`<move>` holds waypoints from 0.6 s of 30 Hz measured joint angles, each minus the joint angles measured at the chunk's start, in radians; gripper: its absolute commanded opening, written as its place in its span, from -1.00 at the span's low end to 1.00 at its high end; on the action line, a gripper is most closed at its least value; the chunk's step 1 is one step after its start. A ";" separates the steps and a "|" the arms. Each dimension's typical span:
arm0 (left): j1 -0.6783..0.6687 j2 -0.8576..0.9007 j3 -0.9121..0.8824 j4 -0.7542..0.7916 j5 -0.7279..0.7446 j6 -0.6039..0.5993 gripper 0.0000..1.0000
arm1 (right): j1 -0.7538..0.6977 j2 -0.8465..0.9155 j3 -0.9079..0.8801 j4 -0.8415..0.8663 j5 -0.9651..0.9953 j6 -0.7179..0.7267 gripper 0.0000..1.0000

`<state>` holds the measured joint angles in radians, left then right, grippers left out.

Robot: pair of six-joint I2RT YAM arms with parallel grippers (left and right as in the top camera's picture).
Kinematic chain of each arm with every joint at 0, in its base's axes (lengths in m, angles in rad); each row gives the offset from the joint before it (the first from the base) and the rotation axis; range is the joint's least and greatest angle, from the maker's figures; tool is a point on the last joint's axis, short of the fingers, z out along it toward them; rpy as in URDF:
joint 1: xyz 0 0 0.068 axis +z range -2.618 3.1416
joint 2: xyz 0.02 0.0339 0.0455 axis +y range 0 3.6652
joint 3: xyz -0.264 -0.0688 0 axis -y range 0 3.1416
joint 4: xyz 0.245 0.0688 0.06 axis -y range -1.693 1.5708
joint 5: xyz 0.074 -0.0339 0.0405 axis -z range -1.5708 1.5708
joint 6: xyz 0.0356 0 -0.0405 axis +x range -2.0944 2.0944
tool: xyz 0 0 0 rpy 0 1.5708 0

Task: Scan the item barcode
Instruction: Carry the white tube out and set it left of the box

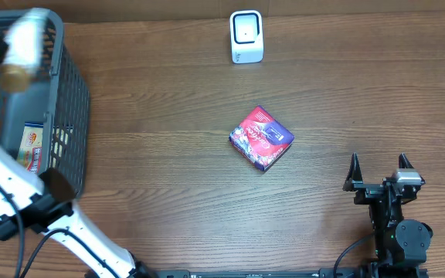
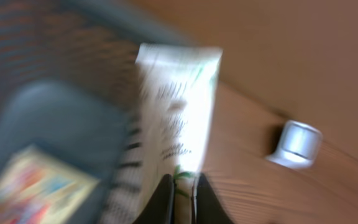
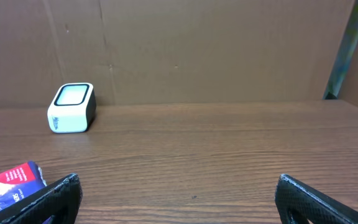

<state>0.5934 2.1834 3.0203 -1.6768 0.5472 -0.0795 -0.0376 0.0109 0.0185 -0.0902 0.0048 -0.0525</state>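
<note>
Pinching one end of a white tube (image 2: 179,106), the left gripper (image 2: 182,200) was closed narrow on it, one dark finger (image 2: 161,202) on each side. Left wrist view was blurred; the print on the tube was unreadable. Overhead, the tube (image 1: 29,35) was up at the far left corner, over the rim of the grey basket (image 1: 72,116). A yellow-orange packet (image 1: 33,147) lay inside the basket.

Right gripper (image 1: 378,161) sat near the front right of the table (image 1: 168,193), jaws spread wide, nothing between them.

Scanner (image 1: 246,36), a small white unit with a dark-framed window, stood on the far side of the table near the centre, well apart from both grippers. A red and purple box (image 1: 262,137) lay mid-table, between the scanner and the front edge, turned at an angle to the table edge. From the right wrist, the scanner (image 3: 71,107) stood against a brown backboard (image 3: 216,50).
</note>
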 measured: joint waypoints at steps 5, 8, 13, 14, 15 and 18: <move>-0.240 -0.034 0.034 0.001 0.119 0.000 -0.92 | 0.000 0.000 0.000 -0.001 0.000 0.000 1.00; -0.435 -0.034 0.034 0.007 0.134 0.000 -0.91 | 0.000 0.000 0.000 0.000 0.000 0.000 1.00; -0.752 -0.029 0.034 0.042 0.046 -0.007 -0.92 | 0.000 0.000 0.000 0.000 0.000 0.000 1.00; -0.801 -0.027 0.034 0.043 0.008 -0.013 -0.92 | 0.000 0.000 0.000 0.000 0.000 0.000 1.00; -0.842 -0.022 0.034 0.043 -0.029 -0.019 -0.92 | 0.000 0.000 0.000 0.000 0.000 0.000 1.00; -0.951 -0.003 0.034 0.042 -0.199 -0.040 -0.70 | 0.000 0.000 0.000 0.000 0.000 0.000 1.00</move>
<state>-0.3573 2.1807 3.0547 -1.6344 0.3485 -0.1196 -0.0376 0.0109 0.0185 -0.0898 0.0048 -0.0525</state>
